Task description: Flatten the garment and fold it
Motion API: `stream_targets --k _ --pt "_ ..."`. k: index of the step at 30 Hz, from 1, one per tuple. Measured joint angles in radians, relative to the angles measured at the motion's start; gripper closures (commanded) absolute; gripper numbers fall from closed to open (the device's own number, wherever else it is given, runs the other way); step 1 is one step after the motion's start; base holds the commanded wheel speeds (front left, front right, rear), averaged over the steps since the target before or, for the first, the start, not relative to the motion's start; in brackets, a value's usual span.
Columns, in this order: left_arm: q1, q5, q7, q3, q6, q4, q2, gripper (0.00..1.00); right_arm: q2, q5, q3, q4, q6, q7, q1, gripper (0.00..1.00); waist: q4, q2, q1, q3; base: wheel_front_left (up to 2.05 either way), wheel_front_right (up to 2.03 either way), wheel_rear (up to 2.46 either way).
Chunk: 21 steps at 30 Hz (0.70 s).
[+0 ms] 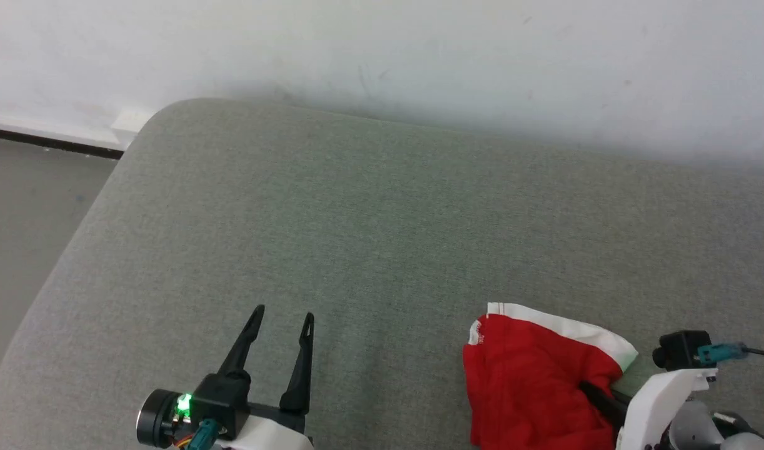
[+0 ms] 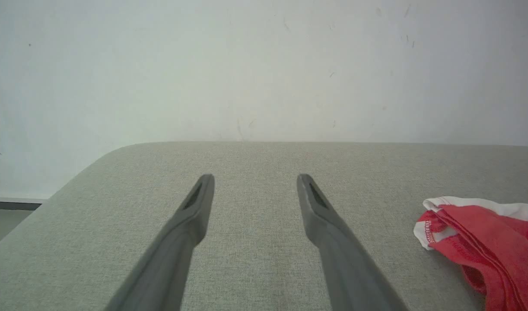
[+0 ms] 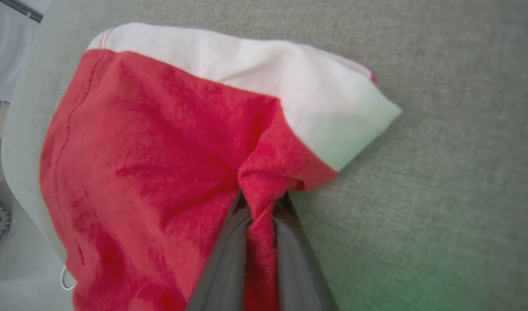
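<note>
The bright red shorts point(image 1: 532, 381) of thin fabric, edged with a white side stripe, lie crumpled at about 5 o'clock on the grey-green woven padded surface point(image 1: 357, 219) in the head view, with the white stripe toward 12 o'clock. The right gripper point(image 1: 587, 387), with two long dark fingers, points in from 5 o'clock and is pinched tight on a raised fold of the red cloth. In the right wrist view that fold bunches between its fingers point(image 3: 221, 268). The left gripper point(image 1: 284, 312) sits at 7 o'clock, well apart from the shorts, its fingers spread wide and holding nothing. In the left wrist view the shorts point(image 2: 497, 242) lie at 4 o'clock of those fingers point(image 2: 333, 242). A white wall point(image 1: 419, 50) stands at 12 o'clock.
</note>
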Motion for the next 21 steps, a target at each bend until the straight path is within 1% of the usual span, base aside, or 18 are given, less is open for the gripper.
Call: stream_targets --k 2,4,6,9,13,16,18,21 --pt "-0.005 0.000 0.000 -0.002 -0.001 0.000 0.000 0.00 -0.024 -0.052 0.036 -0.005 0.001 -0.016 -0.018 1.00 -0.015 0.0000 0.0001 -0.003 0.00 0.00 0.00" --pt "-0.014 0.000 0.000 -0.004 -0.001 0.000 0.000 0.00 -0.065 -0.119 0.071 -0.015 0.000 -0.027 -0.042 1.00 -0.036 0.0000 0.0000 -0.006 0.00 0.00 0.00" --pt "-0.023 0.000 0.000 -0.005 0.000 -0.001 -0.001 0.00 -0.123 -0.186 0.101 -0.031 -0.001 -0.029 -0.071 1.00 -0.061 0.0000 0.0001 -0.008 0.00 0.00 0.00" --pt "-0.041 0.000 0.000 -0.016 0.001 -0.003 -0.002 0.00 -0.212 -0.251 0.153 -0.075 -0.001 -0.006 -0.126 1.00 -0.106 0.0000 0.0000 -0.007 0.00 0.00 0.00" --pt "-0.093 0.000 0.000 -0.053 0.003 -0.012 -0.007 0.00 -0.332 -0.270 0.193 -0.134 -0.001 0.033 -0.212 1.00 -0.174 0.0000 0.0001 0.009 0.00 0.00 0.00" --pt "-0.150 0.001 0.000 -0.076 0.015 -0.025 -0.010 0.00 -0.459 -0.292 0.241 -0.153 -0.001 0.041 -0.275 1.00 -0.222 0.0000 0.0000 0.036 0.00 0.00 0.00" --pt "-0.187 0.001 0.000 -0.092 0.019 -0.026 -0.011 0.00 -0.541 -0.296 0.261 -0.138 0.000 0.034 -0.302 1.00 -0.247 0.0000 0.0001 0.063 0.00 0.00 0.00" --pt "-0.234 0.002 0.000 -0.107 0.024 -0.028 -0.012 0.00 -0.619 -0.294 0.263 -0.079 0.000 -0.012 -0.339 1.00 -0.277 0.0000 0.0002 0.112 0.00 0.00 0.00"
